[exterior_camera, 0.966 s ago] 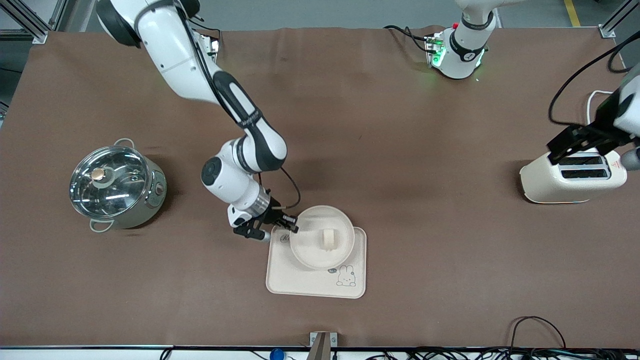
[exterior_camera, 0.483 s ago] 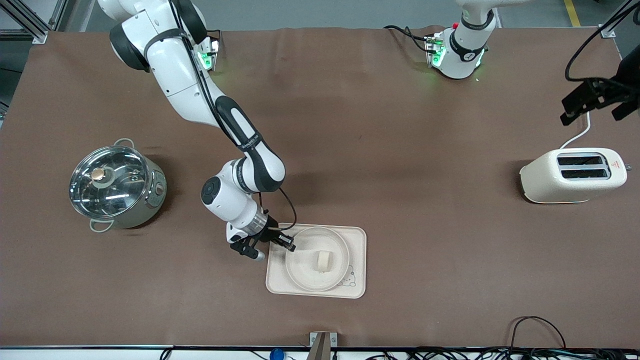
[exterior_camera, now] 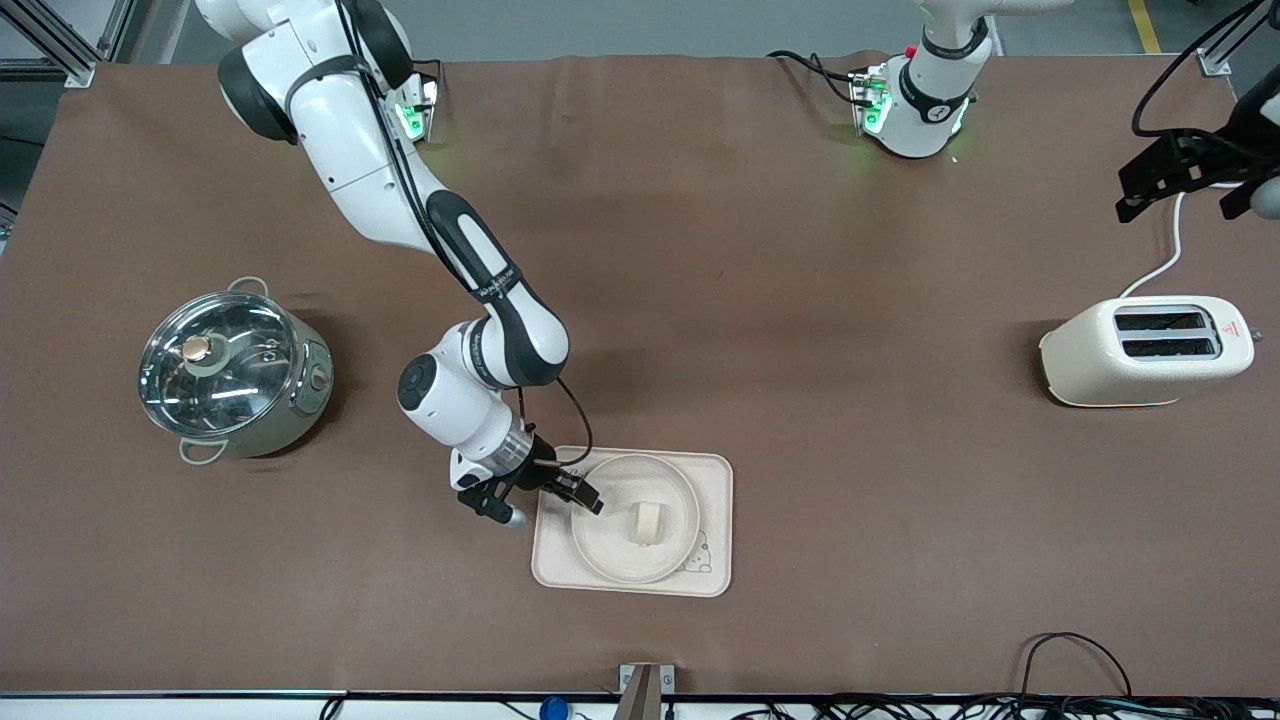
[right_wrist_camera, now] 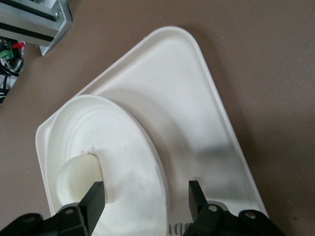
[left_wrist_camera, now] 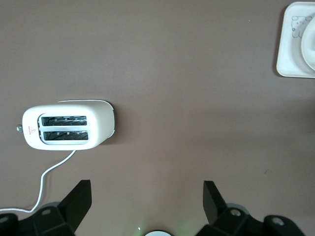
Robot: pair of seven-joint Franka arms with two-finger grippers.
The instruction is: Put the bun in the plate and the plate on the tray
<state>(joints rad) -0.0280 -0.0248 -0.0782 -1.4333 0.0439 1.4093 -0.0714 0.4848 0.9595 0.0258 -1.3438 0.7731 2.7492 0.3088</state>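
The small cream bun (exterior_camera: pixel 648 522) lies in the round speckled plate (exterior_camera: pixel 608 545), which rests flat on the cream rectangular tray (exterior_camera: pixel 716 478). My right gripper (exterior_camera: pixel 585 497) is open, its fingers astride the plate's rim on the side toward the right arm's end. In the right wrist view the bun (right_wrist_camera: pixel 78 178), the plate (right_wrist_camera: pixel 133 162) and the tray (right_wrist_camera: pixel 189 93) show between and past the open gripper (right_wrist_camera: pixel 145 197). My left gripper (exterior_camera: pixel 1185 195) is open and empty, high over the table above the toaster's cord; the left arm waits. The left wrist view shows the left gripper (left_wrist_camera: pixel 147 196) open, with the tray (left_wrist_camera: pixel 289 54) off at one corner.
A cream toaster (exterior_camera: pixel 1145 350) stands at the left arm's end of the table, also in the left wrist view (left_wrist_camera: pixel 69 125). A steel pot with a glass lid (exterior_camera: pixel 235 375) stands at the right arm's end.
The plate with the bun came down from a tilted hold onto the tray. My right gripper now stands open at its rim. My left gripper moved up and off the toaster.
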